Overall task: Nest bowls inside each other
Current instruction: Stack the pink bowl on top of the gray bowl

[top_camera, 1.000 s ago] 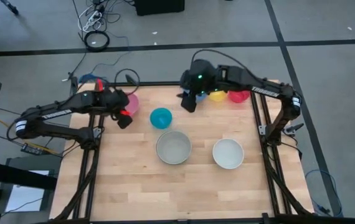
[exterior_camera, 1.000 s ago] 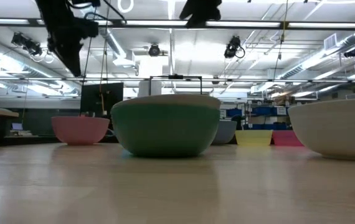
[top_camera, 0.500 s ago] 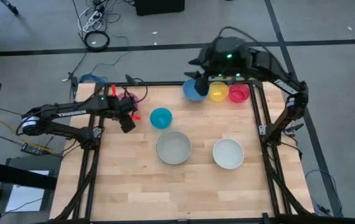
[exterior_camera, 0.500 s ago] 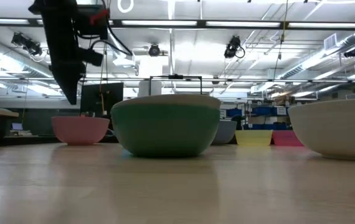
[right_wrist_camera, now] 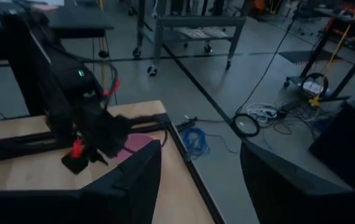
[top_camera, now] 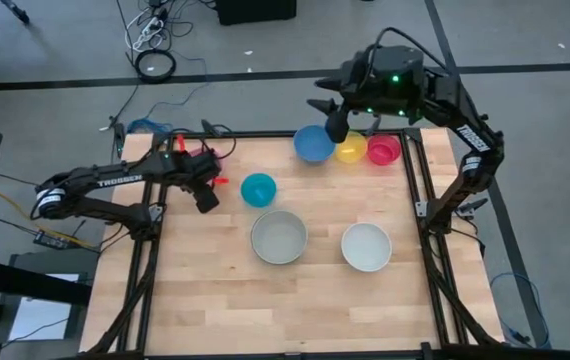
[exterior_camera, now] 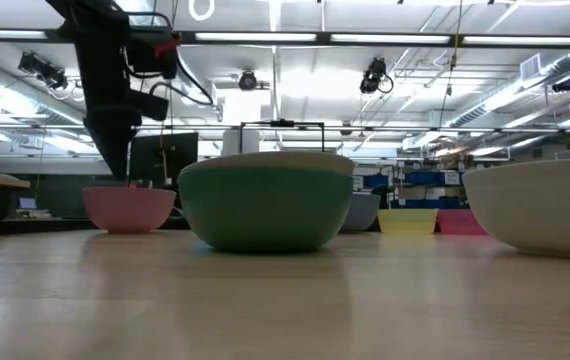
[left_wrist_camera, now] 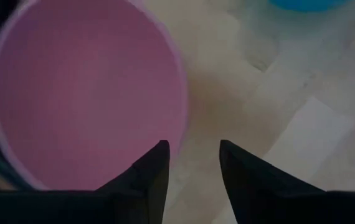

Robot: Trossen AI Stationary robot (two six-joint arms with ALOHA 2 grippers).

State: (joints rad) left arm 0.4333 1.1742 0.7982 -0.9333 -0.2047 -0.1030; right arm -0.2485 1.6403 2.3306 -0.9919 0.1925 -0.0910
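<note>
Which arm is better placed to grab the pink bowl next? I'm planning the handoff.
Left. Its gripper hangs right over the pink bowl, fingers open astride the rim. The right gripper is raised at the far edge, above the blue bowl.

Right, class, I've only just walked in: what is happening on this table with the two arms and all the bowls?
The bowls all sit apart, none nested yet. The left gripper hangs open over the rim of the pink bowl, holding nothing. The right gripper, open and empty, is raised above the blue bowl at the table's far edge.
</note>
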